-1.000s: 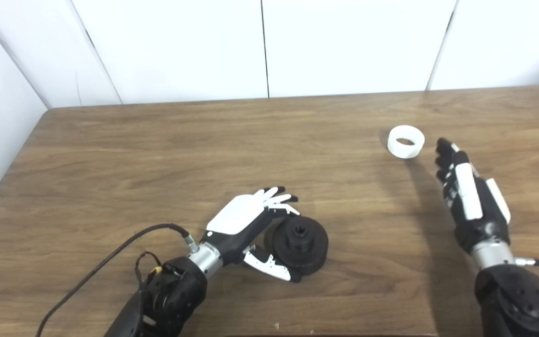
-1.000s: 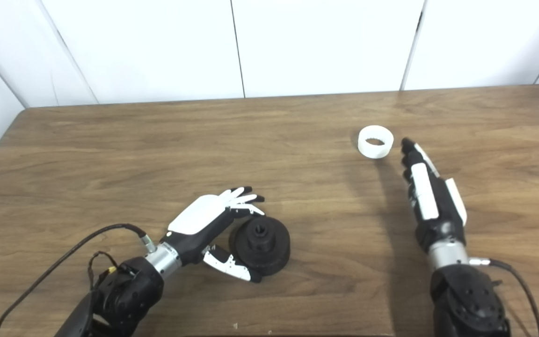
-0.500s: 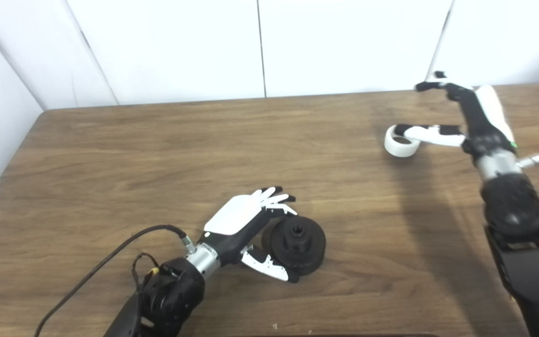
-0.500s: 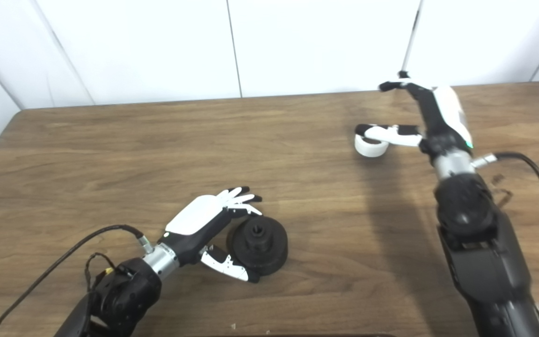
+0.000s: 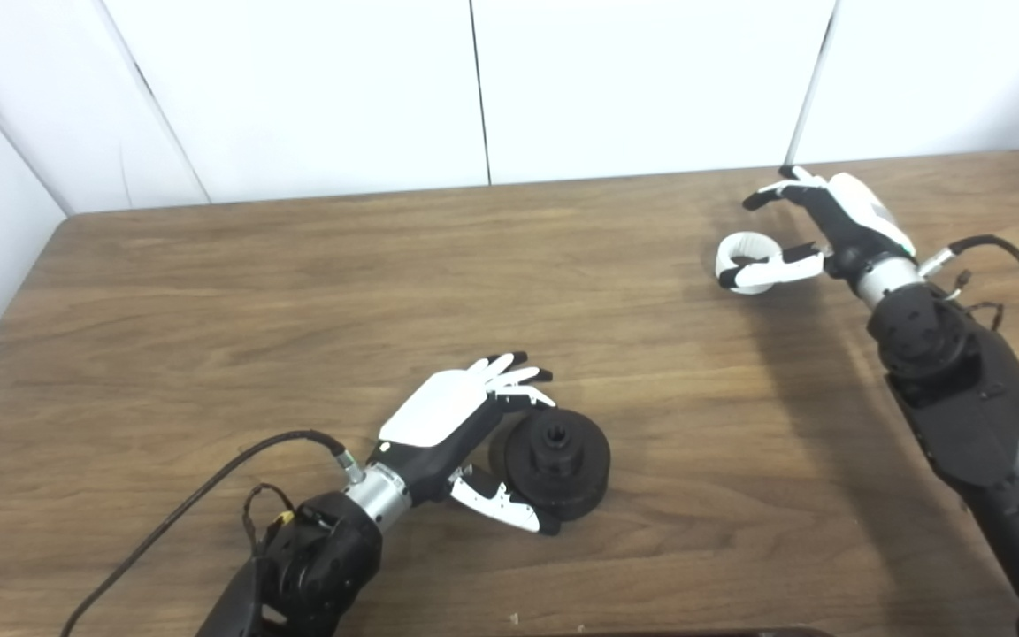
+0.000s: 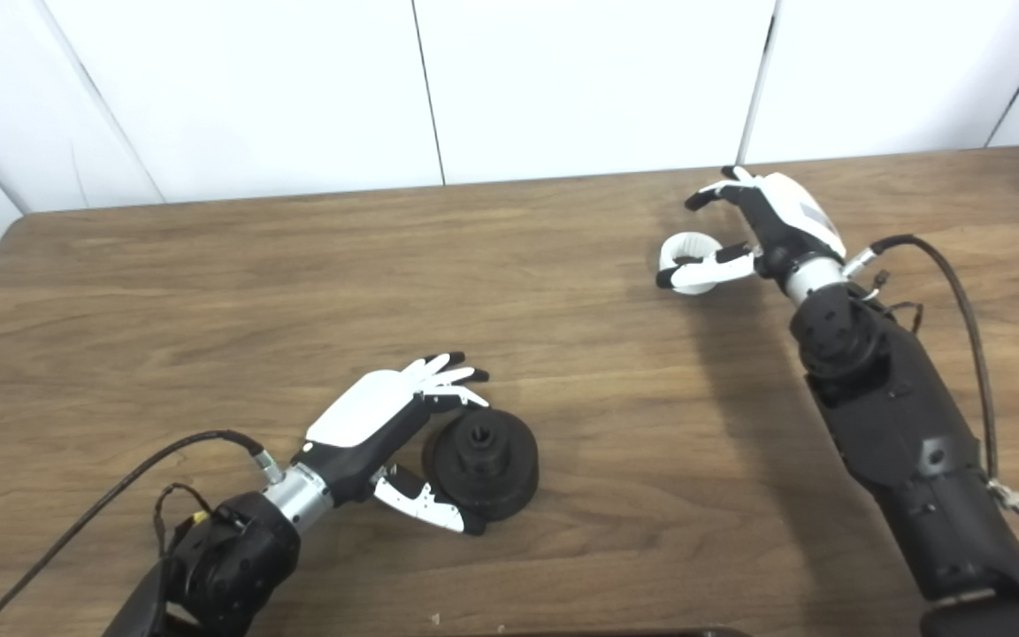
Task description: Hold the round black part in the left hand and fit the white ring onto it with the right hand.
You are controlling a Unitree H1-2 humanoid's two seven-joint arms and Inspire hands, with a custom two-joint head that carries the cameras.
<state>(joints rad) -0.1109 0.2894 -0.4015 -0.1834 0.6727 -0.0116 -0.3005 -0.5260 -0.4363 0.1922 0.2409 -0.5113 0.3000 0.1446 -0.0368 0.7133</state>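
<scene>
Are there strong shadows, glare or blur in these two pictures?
Left eye view: a soft dark shadow band on the table runs from the white ring toward the camera; no glare. Right eye view: same band; right robot hand and left robot hand look sharp.

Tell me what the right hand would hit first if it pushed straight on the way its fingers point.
Probably nothing: the right hand points left past the white ring, which sits between thumb and fingers; beyond lies only bare table, though depth is unclear.

Left hand (image 5: 452, 425) cups the round black part (image 5: 555, 456); right hand (image 5: 815, 232) brackets the white ring (image 5: 744, 263).
</scene>
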